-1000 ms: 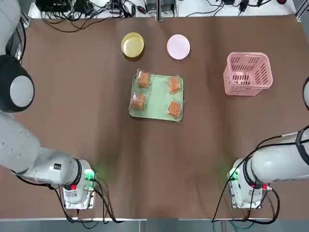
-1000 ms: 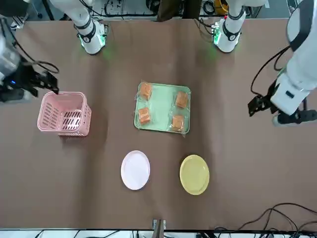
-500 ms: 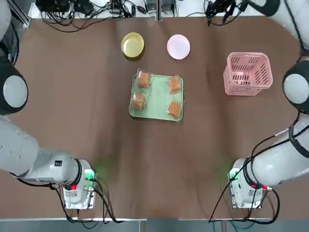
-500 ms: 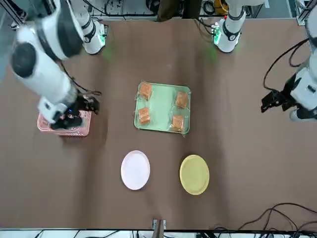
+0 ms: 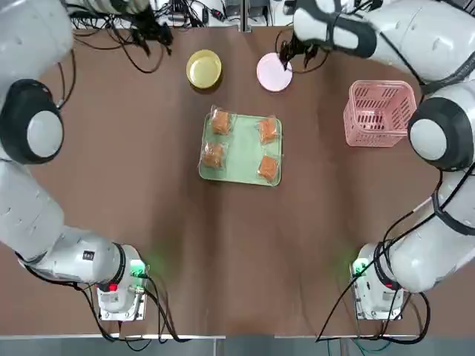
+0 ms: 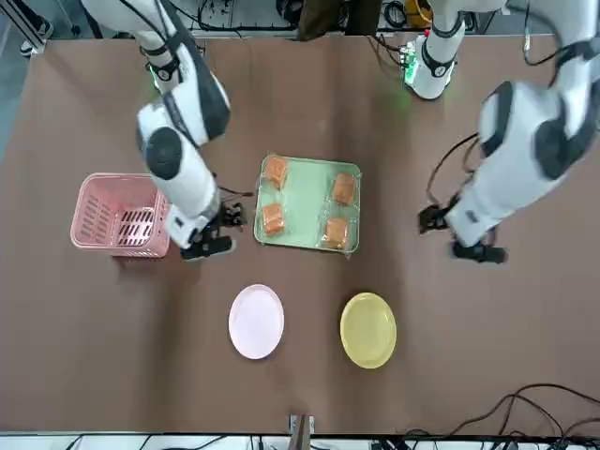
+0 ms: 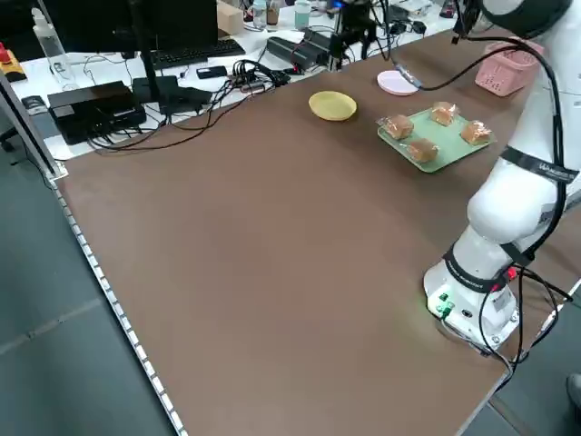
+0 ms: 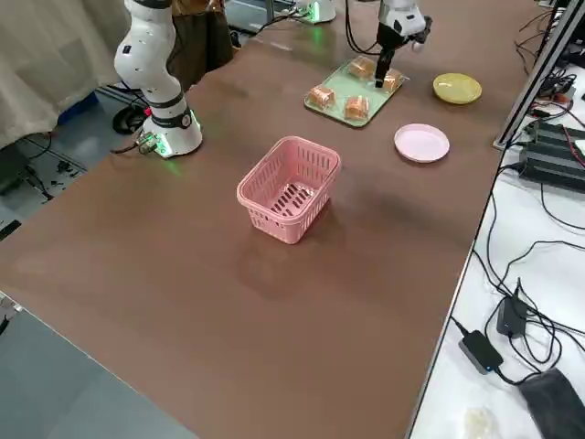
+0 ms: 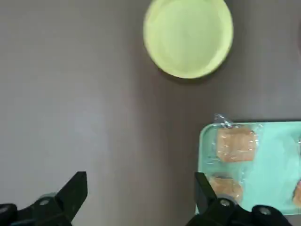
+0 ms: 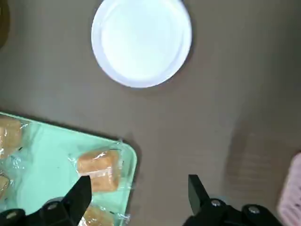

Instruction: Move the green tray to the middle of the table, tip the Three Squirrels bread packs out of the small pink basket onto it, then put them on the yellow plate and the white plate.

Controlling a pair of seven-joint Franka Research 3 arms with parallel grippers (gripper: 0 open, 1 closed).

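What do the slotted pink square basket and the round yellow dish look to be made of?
The slotted pink square basket looks like moulded plastic: thin, even slats and a matte finish. The round yellow dish is glossy, with light glinting on it; glazed ceramic or hard plastic, I cannot tell which.

The table (image 5: 133, 215) is a wide, dark brown top, and the green tray (image 5: 241, 159) lies flat near its middle in the top view. From the tray, the yellow plate (image 5: 203, 69) sits at about eleven o'clock and the white plate (image 5: 274, 72) at about one o'clock, both near the far edge and apart from each other, while the small pink basket (image 5: 380, 113) stands upright at about two to three o'clock. At five and seven o'clock, by the near edge, the two arm bases appear to be mounted on the tabletop itself, the right base and the left base.
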